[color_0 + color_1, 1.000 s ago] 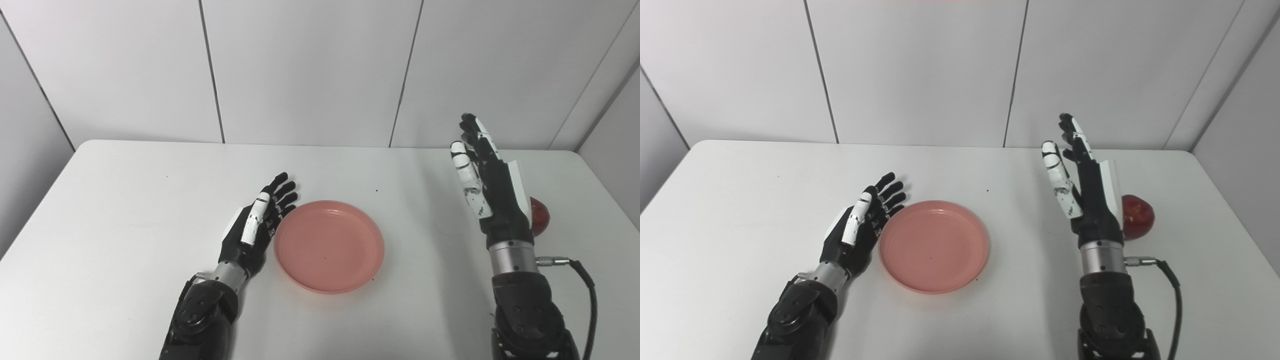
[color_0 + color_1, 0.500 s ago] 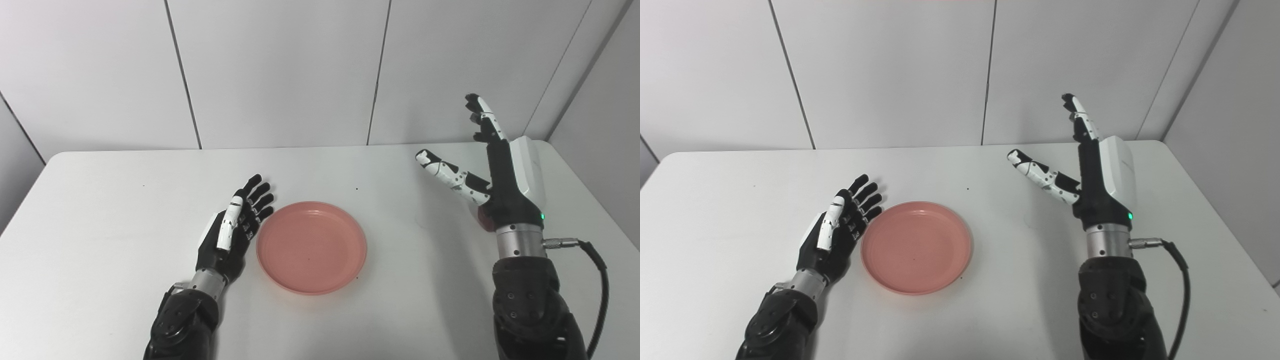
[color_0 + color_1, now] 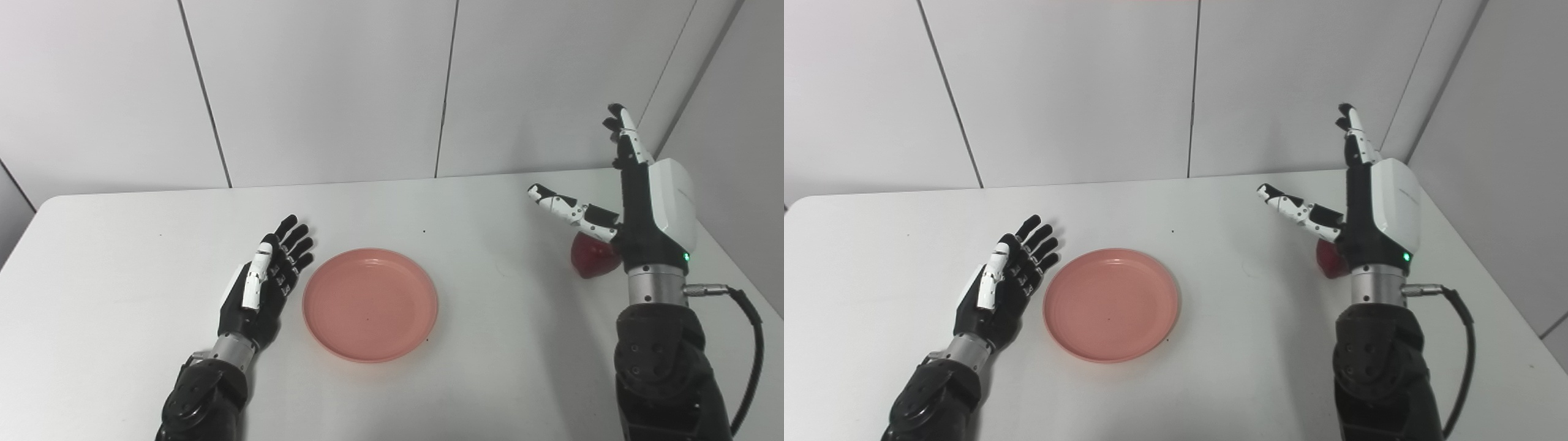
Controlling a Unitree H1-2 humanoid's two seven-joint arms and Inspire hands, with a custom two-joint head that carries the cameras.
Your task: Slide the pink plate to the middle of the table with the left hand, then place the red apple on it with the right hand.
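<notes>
Right hand [image 3: 637, 208] spread above red apple [image 3: 591, 260]

Two head cameras, side by side, looking down at table [image 3: 122, 245].

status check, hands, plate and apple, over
Left robot hand open, beside pink plate, not touching. Right robot hand open, raised over red apple. Plate mid-table, bare. Nothing in the way.

Matt pink plate [image 3: 370, 304], smooth white table [image 3: 122, 245]
</notes>
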